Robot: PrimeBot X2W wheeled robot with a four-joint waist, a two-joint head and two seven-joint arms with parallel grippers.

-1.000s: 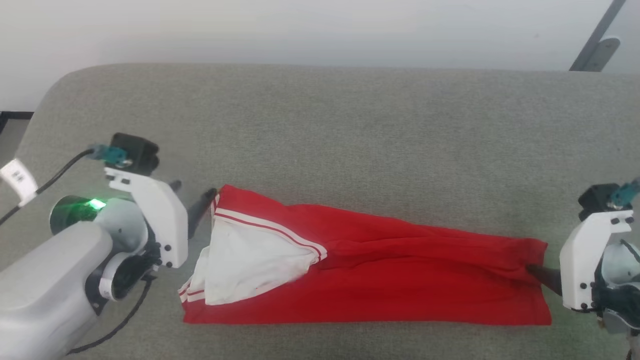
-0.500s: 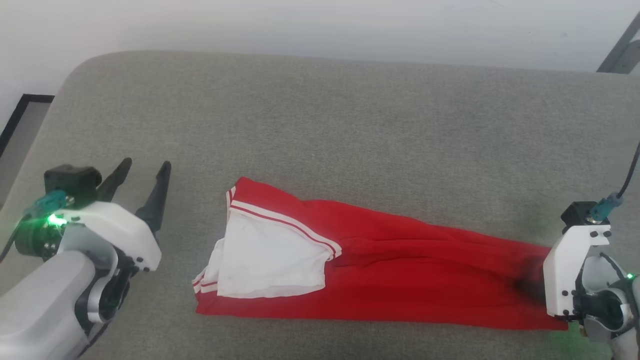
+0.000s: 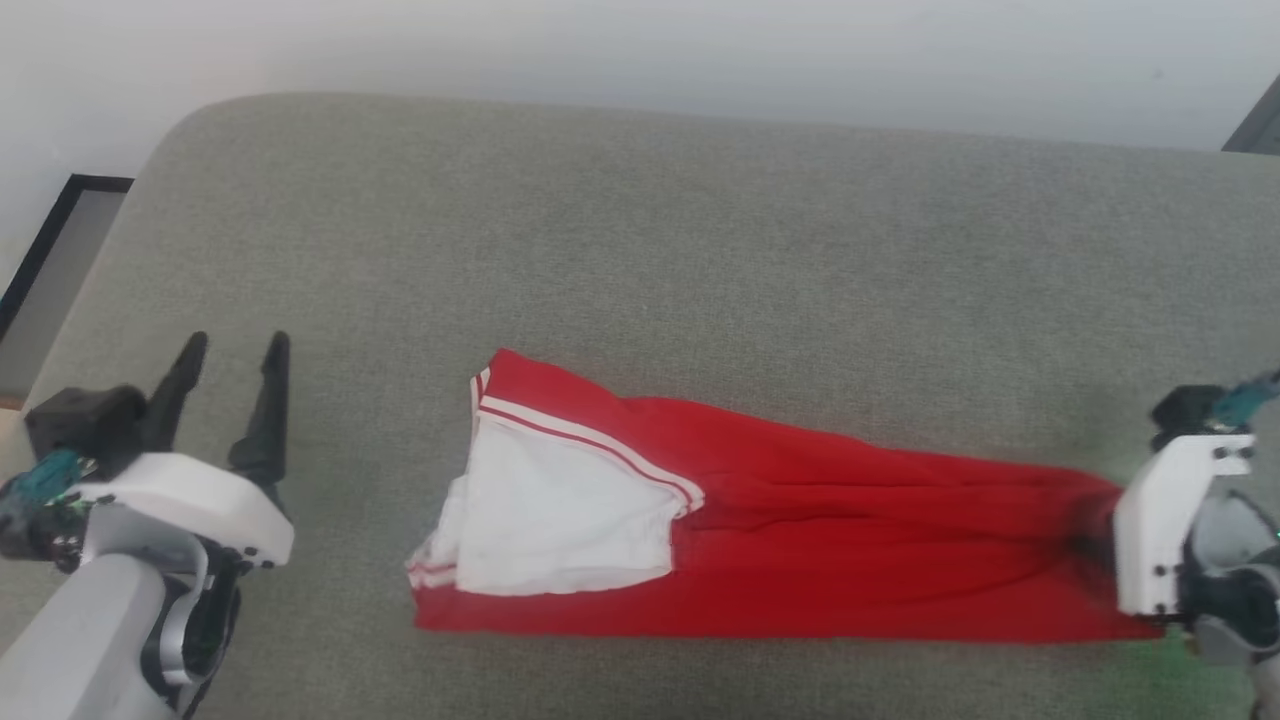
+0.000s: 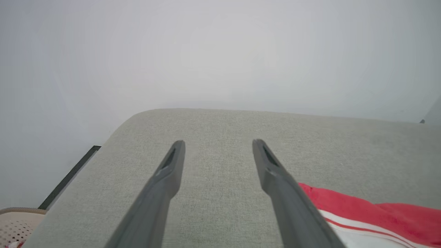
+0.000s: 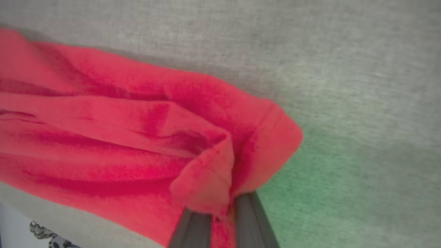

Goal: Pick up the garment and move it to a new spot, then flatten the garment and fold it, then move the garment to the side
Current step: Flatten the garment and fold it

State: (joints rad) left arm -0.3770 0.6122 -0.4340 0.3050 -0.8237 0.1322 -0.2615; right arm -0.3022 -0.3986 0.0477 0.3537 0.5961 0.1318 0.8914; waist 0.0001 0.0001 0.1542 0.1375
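My left gripper (image 3: 233,350) hangs over the grey cushion (image 3: 700,250), fingers spread and empty, clear of the jersey (image 3: 800,540). Jersey lies in a long strip on the cushion, white panel leftward. At its right end, my right gripper (image 5: 220,206) is clenched on the red hem.
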